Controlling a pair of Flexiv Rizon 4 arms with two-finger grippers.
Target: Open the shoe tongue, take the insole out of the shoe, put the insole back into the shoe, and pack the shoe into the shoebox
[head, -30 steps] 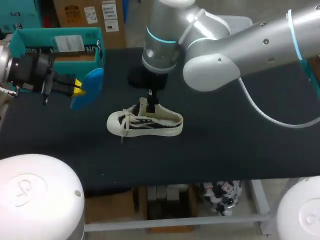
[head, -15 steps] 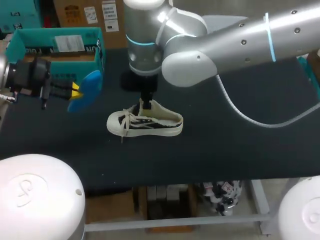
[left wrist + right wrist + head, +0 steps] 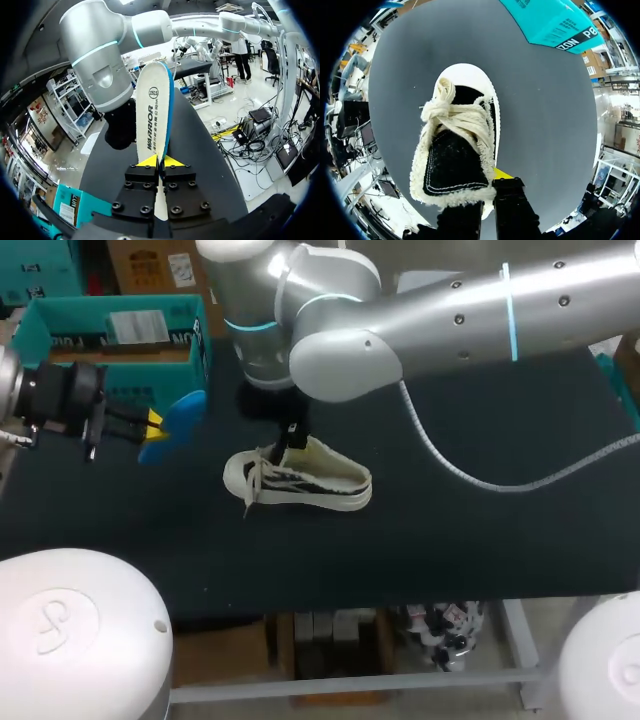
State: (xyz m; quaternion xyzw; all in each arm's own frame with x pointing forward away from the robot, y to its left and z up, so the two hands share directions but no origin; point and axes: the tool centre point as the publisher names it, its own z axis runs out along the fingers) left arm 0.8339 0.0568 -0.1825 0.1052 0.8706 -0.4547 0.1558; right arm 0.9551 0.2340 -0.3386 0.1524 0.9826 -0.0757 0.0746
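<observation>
A white and black canvas shoe (image 3: 300, 482) lies on its sole mid-table, toe to the left, laces tied. My right gripper (image 3: 293, 440) comes down over the shoe's opening and is shut on its fleece-edged black tongue (image 3: 455, 167), one yellow tip (image 3: 502, 173) showing beside it. The right gripper (image 3: 487, 189) has its other finger hidden under the tongue. My left gripper (image 3: 152, 421) hovers at the left, shut on the heel end of the insole (image 3: 172, 423). The insole (image 3: 153, 105), white on top and blue beneath, stands on edge ahead of the left gripper (image 3: 160, 161).
The open teal shoebox (image 3: 45, 312) stands at the back left, just behind the left gripper; it shows as the shoebox (image 3: 551, 21) beyond the shoe's toe. My right arm (image 3: 430, 320) spans the table's back half. Dark tabletop (image 3: 480, 530) lies bare to the right and front.
The right gripper closed on the tongue while the arm swung leftward above the shoe. The shoe shifted slightly right and its toe tipped up. The left gripper with the insole drifted a little left.
</observation>
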